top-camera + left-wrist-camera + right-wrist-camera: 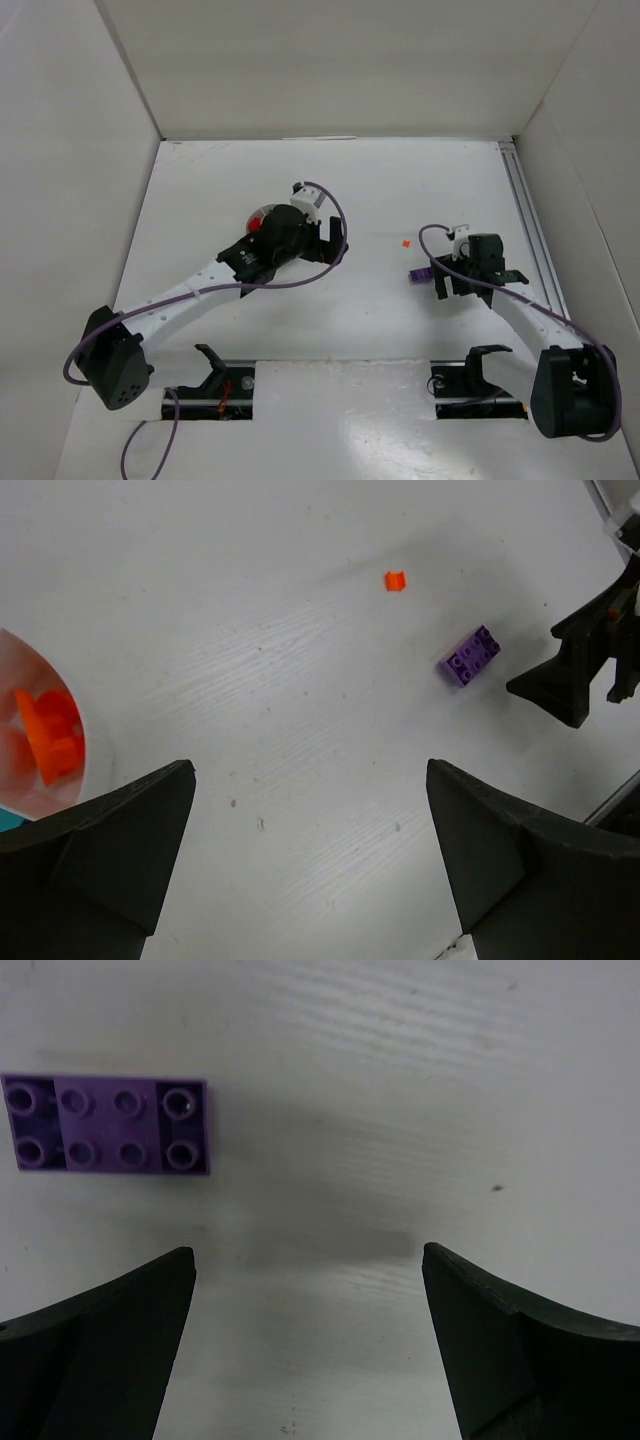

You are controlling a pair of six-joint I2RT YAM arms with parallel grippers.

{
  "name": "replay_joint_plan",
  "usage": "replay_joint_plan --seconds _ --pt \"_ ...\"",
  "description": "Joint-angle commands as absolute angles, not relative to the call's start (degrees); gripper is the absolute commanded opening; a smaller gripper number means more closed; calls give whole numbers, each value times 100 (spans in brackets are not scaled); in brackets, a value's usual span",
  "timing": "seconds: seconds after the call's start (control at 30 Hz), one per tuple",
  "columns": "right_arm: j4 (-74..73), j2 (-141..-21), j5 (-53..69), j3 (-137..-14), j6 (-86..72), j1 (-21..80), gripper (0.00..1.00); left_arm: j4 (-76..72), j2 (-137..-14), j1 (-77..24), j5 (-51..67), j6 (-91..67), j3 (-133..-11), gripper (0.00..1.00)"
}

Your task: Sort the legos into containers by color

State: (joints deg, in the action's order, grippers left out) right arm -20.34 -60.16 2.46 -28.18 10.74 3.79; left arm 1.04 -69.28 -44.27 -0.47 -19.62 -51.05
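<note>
In the top view your left claw (pixel 322 238) stood a little left of the middle of the frame, just beside the white dish (pixel 258 222). The arm covered most of the dish, and only a bit of red showed inside it. In the left wrist view this claw (pixel 310 800) was wide open and it held nothing; only bare bench (pixel 250 660) lay between its fingers. The dish (pixel 92 742) appeared at the left edge of that frame, with orange bricks (pixel 50 735) in one compartment. A small teal corner (pixel 8 821) showed below them, but I cannot tell which compartment it was in.

Your right claw (pixel 447 281) was at the right of the middle in the top view. In the right wrist view it (pixel 307 1260) was also fully open and it gripped nothing. The purple brick (pixel 107 1124) lay flat on the bench in the upper left of that frame, studs up, apart from both fingers. In the top view this brick (pixel 419 273) was just beside the right claw, on its left side.

One small orange piece (pixel 405 243) lay alone on the bench, above the purple brick and near it. In the left wrist view you could see both, the orange piece (pixel 395 580) at the upper middle and the purple brick (pixel 472 656) to its lower right.
</note>
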Motion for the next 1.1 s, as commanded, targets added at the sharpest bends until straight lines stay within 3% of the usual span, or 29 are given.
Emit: replay_joint_plan --seconds 0.0,0.13,0.33,0.5,0.8,0.93,1.0,1.07 --pt "-1907 -6134 1150 -2681 1527 255 100 -149 -6978 -4553 -71 -2206 -4923 100" --pt "-1671 -6257 1273 -2681 1933 255 100 -149 -7040 -4685 -70 -2154 -4808 100" --pt "-1723 -6626 255 -3180 2117 439 100 0 -6988 -4685 -272 -2153 -4808 100" --pt "-1600 -7109 464 -3427 2601 685 98 53 -6987 -4685 -325 -2092 -4755 100" --pt "-1740 -7795 -149 -4042 2909 2011 97 281 -7092 -4685 -659 -1978 -4860 100" --pt "-1811 -8103 -290 -4297 2961 2065 85 352 -7093 -4685 -712 -1978 -4860 100" --pt "-1863 -8165 -290 -4298 2962 2065 84 404 -7093 -4685 -712 -1978 -4860 100" --pt "-1863 -8226 -290 -4350 2910 2065 74 404 -7093 -4685 -712 -1978 -4808 100"
